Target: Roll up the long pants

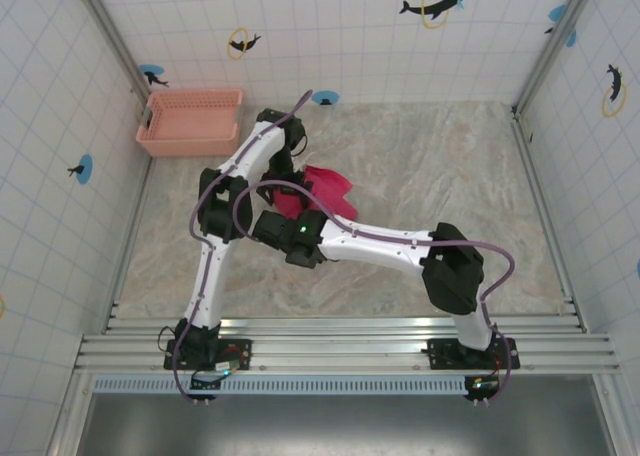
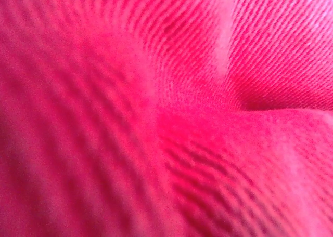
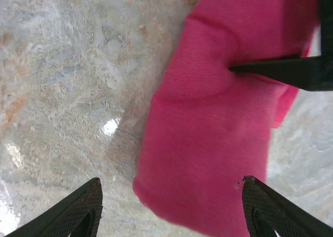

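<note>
Long pants heaped on table — left hand, right hand spread — basket well apart

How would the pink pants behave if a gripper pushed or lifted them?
Probably floppy: the long pants lie bunched in soft folds. Likely light, being thin cloth. The ribbed weave may grip the table and drag rather than slide.

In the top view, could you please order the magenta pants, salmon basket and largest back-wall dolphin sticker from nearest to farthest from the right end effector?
From the right end effector:
1. Bright magenta cloth long pants: right at it, centre.
2. Pale salmon plastic lattice basket: far-left corner.
3. Black dolphin sticker with yellow ring: back wall, upper right.
</note>
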